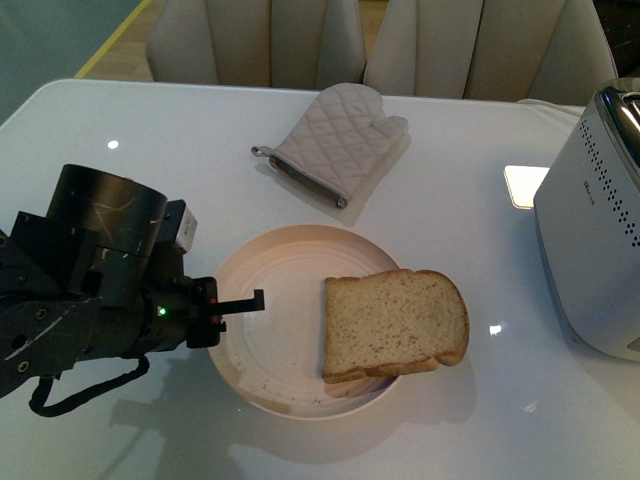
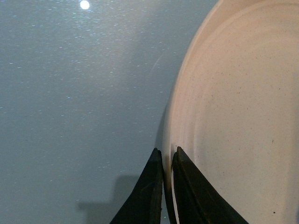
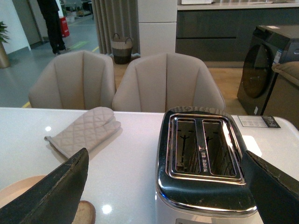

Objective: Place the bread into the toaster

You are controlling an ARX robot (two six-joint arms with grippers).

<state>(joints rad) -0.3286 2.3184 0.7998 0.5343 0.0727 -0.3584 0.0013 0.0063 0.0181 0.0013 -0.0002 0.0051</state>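
Left hand [image 1: 250, 298] low at the plate's [image 1: 262, 360] left rim with fingers pressed near together, bread [image 1: 395, 322] untouched on the plate's right side, toaster [image 1: 592, 240] slots empty, right hand [image 3: 164, 156] spread wide above them, so nothing done yet.

Glossy white table [image 1: 150, 110], two beige chairs [image 3: 168, 84] behind, dark cabinets [image 3: 210, 32], grey curtain [image 3: 114, 18]
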